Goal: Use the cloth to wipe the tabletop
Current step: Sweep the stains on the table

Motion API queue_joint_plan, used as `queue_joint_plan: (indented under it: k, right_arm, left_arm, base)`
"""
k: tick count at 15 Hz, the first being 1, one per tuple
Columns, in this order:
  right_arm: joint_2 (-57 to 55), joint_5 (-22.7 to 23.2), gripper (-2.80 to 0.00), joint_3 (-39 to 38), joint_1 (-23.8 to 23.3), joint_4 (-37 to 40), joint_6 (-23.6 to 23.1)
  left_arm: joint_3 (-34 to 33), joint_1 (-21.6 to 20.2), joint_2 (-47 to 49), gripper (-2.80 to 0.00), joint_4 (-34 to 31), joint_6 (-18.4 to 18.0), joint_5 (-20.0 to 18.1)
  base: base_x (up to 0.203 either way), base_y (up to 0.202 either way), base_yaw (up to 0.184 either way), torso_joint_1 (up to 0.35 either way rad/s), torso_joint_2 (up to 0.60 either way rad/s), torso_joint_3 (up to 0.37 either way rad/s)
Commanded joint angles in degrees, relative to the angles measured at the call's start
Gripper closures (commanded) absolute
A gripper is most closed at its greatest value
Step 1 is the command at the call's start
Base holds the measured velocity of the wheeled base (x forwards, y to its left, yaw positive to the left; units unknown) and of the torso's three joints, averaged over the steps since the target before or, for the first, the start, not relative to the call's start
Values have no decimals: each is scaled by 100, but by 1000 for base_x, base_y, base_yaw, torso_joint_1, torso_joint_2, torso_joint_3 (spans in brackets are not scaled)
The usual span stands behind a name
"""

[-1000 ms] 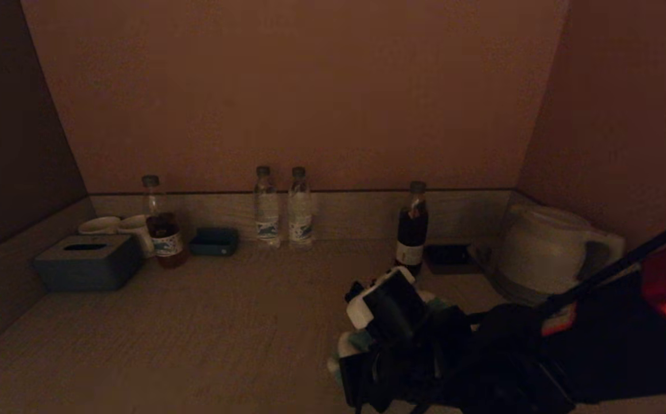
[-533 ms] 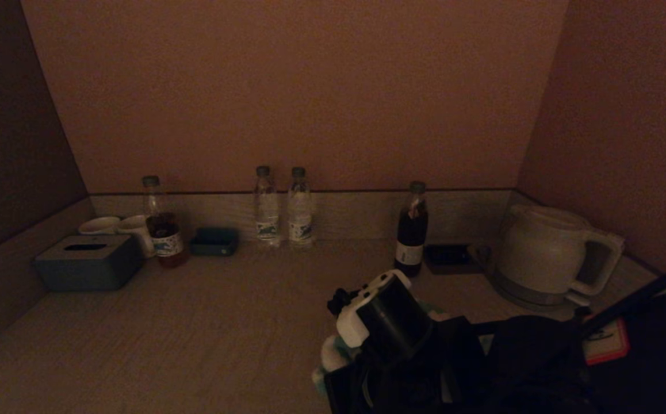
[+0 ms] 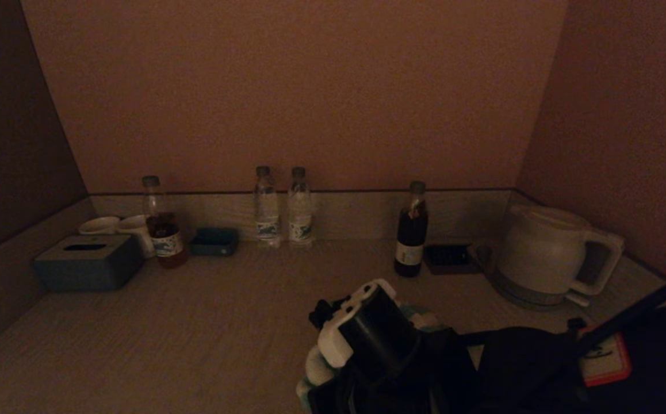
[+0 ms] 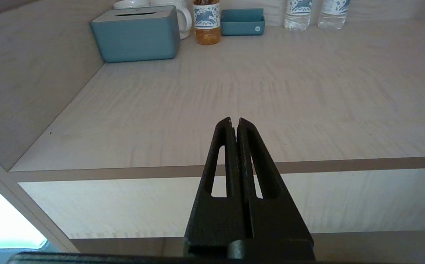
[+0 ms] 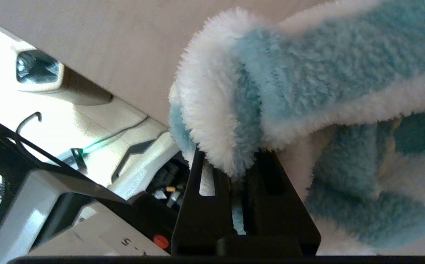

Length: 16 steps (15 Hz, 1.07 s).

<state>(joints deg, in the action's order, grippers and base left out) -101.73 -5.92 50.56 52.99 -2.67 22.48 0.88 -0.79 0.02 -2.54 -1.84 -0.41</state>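
My right gripper (image 5: pixel 234 161) is shut on a fluffy blue-and-white cloth (image 5: pixel 289 84) that lies bunched on the pale wood tabletop (image 5: pixel 106 47). In the head view the right arm (image 3: pixel 379 345) reaches over the table's front right part, with a bit of the cloth (image 3: pixel 312 371) showing beneath the wrist; the fingers are hidden there. My left gripper (image 4: pixel 233 121) is shut and empty, held still in front of the tabletop's (image 4: pixel 271 91) front edge, out of the head view.
Along the back wall stand a blue tissue box (image 3: pixel 87 261), two cups (image 3: pixel 120 225), a tea bottle (image 3: pixel 161 224), a small blue tray (image 3: pixel 214 241), two water bottles (image 3: pixel 282 207), a dark bottle (image 3: pixel 412 230), a black tray (image 3: pixel 449 257) and a white kettle (image 3: pixel 546 256).
My right arm has slid toward the table's front and to the left, dragging the cloth with it. The kettle is now uncovered. The things at the back have not moved.
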Motion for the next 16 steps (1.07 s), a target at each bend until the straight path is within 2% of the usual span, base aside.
queue_joint_plan:
  k: [1, 4, 6, 8, 10, 12, 16]
  right_arm:
    - [-22, -8, 0, -267, -260, -25, 15]
    - [-23, 19, 0, -527, -718, -66, 29]
    - [-22, 67, 0, -638, -1234, -73, 42]
    - [-25, 95, 0, -689, -1647, -75, 38]
    - [-42, 104, 0, -696, -1852, -79, 34]
    - [-68, 108, 0, -683, -2315, -84, 28]
    - [-43, 128, 0, -627, -2680, -85, 16]
  left_arm:
    - [0, -1, -2, 0, -1, 0, -2]
    - [0, -9, 6, 0, -1, 0, -2]
    - [0, 0, 6, 0, -1, 0, -2]
    - [0, 0, 6, 0, -1, 0, -2]
    - [0, 0, 6, 0, -1, 0, -2]
    - [0, -9, 4, 0, -1, 0, -2]
    - [0, 0, 6, 0, -1, 0, -2]
  base:
    - [0, 0, 0, 0, 0, 0]
    - [0, 0, 0, 0, 0, 0]
    - [0, 0, 0, 0, 0, 0]
    - [0, 0, 0, 0, 0, 0]
    - [0, 0, 0, 0, 0, 0]
    - [0, 0, 0, 0, 0, 0]
    - [0, 0, 0, 0, 0, 0]
